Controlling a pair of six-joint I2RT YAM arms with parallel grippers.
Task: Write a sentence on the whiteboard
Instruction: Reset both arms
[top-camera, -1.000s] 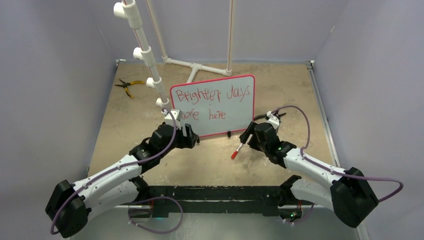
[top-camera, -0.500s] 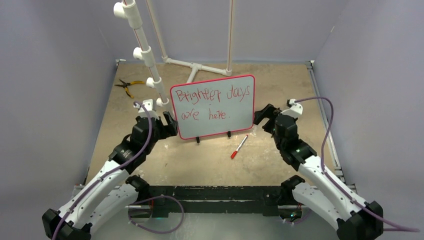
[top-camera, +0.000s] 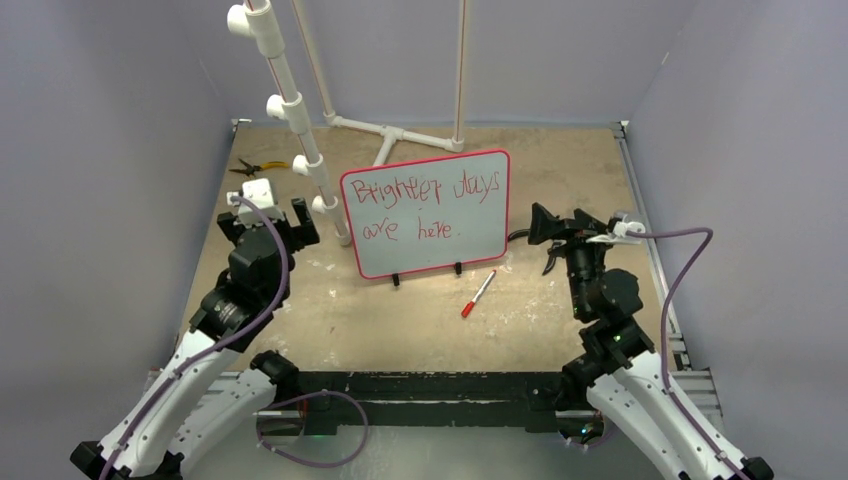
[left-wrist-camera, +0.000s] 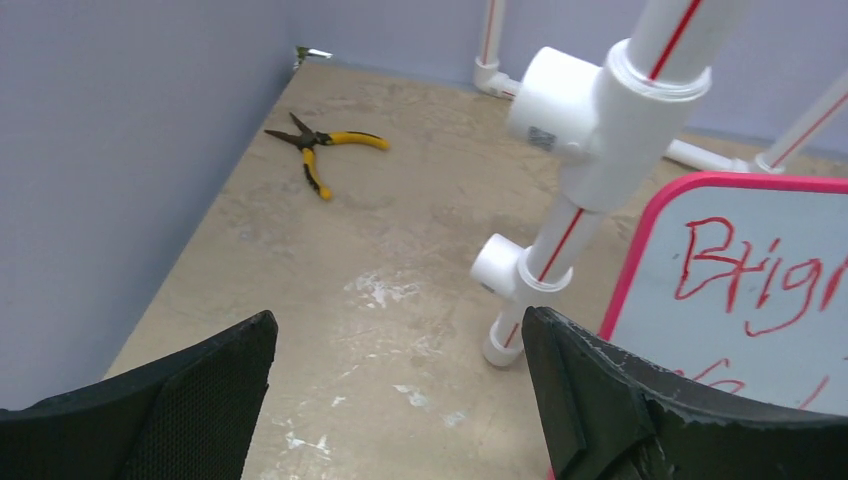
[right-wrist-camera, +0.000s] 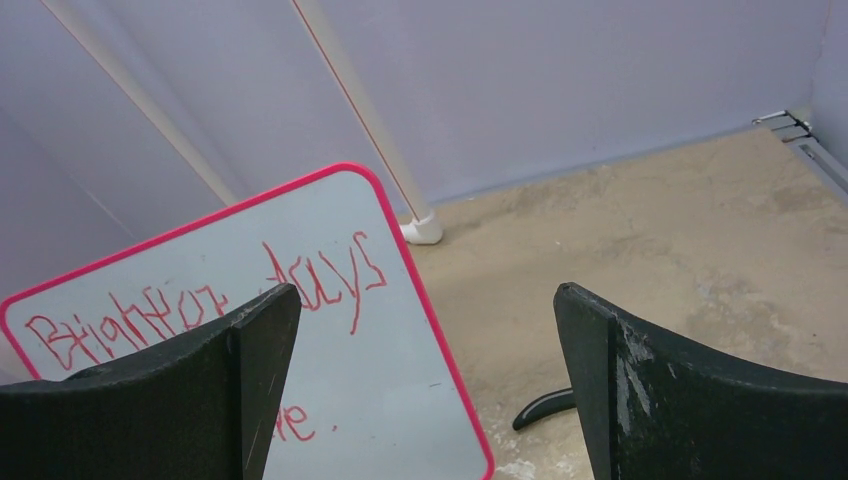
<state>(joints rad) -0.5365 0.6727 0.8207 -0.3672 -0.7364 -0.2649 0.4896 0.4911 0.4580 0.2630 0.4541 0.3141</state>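
Note:
The whiteboard (top-camera: 480, 235) stands upright mid-table on two small black feet, red-framed. The sentence (top-camera: 425, 192) reads "Brighter days are here." in red, in two rows. A red marker (top-camera: 478, 294) lies on the table in front of the board, touched by neither gripper. My left gripper (top-camera: 266, 222) hangs open left of the board, empty. My right gripper (top-camera: 546, 243) hangs open to the board's right, empty. The left wrist view shows the left gripper (left-wrist-camera: 398, 320) wide apart beside the whiteboard (left-wrist-camera: 790, 340). The right wrist view shows the right gripper (right-wrist-camera: 428, 295) wide apart facing the whiteboard (right-wrist-camera: 350, 370) and the sentence (right-wrist-camera: 320, 275).
A white PVC pipe frame (top-camera: 300, 130) rises just left of the board, its foot near my left gripper (left-wrist-camera: 590, 130). Yellow-handled pliers (top-camera: 258, 170) lie at the back left (left-wrist-camera: 325, 150). Grey walls enclose the table on three sides.
Both arms have drawn back from the board, the left one leftward and the right one rightward. The right gripper has opened and left the marker lying on the table.

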